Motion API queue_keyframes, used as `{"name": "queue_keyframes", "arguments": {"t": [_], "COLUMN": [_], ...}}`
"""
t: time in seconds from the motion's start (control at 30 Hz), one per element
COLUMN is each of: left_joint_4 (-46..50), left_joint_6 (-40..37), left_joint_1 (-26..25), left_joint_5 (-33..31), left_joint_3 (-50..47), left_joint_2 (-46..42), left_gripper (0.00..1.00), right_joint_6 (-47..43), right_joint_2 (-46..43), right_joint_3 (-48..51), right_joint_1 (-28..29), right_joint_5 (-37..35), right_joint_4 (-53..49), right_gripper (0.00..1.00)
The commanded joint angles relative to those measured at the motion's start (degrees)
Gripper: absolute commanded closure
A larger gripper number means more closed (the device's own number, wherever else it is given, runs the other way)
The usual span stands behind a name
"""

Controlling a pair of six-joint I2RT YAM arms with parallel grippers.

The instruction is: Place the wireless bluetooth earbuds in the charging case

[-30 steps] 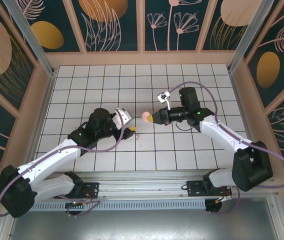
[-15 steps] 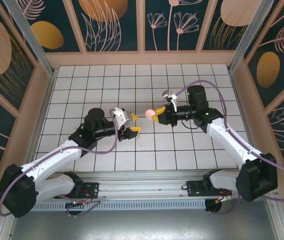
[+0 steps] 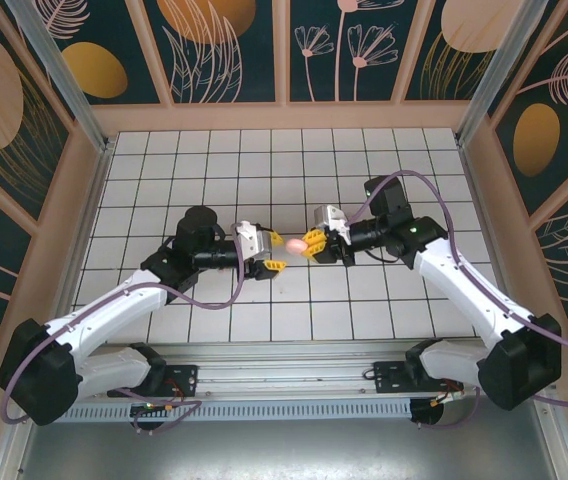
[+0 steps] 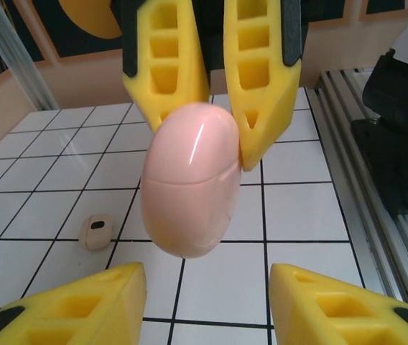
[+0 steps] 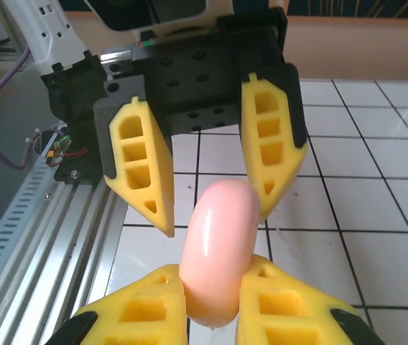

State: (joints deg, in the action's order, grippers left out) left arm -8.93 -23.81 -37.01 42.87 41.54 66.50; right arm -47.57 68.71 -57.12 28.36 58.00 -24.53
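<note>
Left wrist cam first: the charging case [image 4: 189,180] hangs up off the table [image 4: 297,208], pinched at its far end by the right fingers [image 4: 261,93]. Our left fingers [image 4: 75,305] sit spread wide on either side of its near end, not touching it as far as we can tell. One earbud [image 4: 96,231] lies loose on the table beyond, well apart from the case.

Right wrist cam: the right fingers are clamped tight on the case's near end, and the left fingers straddle the other end with the gap between them wider than the case.

Top cam: both arms meet mid-table with the case between them, nose to nose.

Progress-wise, we'd say barely started. The lid looks shut, with just a seam line showing, and nothing is loaded. What's left: open the case, pick up the earbuds, seat them.
</note>
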Motion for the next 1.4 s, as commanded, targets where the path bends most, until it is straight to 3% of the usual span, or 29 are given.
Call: {"name": "queue_keyframes", "arguments": {"t": [0.0,0.37,0.97,1.17,1.37], "left_joint_4": [1.1,1.4,2.4,2.0,-0.3], "left_joint_6": [-3.7,-4.4,-4.1,-3.2,-1.7], "left_joint_1": [0.1,0.2,0.2,0.1,0.1], "left_joint_5": [2.9,4.7,5.6,2.5,0.7], "left_joint_3": [1.5,1.9,3.1,3.0,2.2], "left_joint_2": [0.2,1.1,2.2,1.9,1.3], "left_gripper": [0.52,0.56,0.78,0.82,0.85], "right_joint_6": [-5.9,-7.7,-8.3,-4.5,-1.0], "right_joint_2": [0.4,4.2,5.7,3.2,-0.4], "right_joint_3": [-1.3,-4.0,-4.9,-2.6,0.8], "right_joint_1": [0.7,2.3,2.7,2.7,2.3], "right_joint_5": [0.7,2.1,2.2,-0.4,-0.4], "right_joint_4": [-2.5,-4.4,-4.3,0.1,5.5], "right_gripper": [0.86,0.86,0.85,0.65,0.59]}}
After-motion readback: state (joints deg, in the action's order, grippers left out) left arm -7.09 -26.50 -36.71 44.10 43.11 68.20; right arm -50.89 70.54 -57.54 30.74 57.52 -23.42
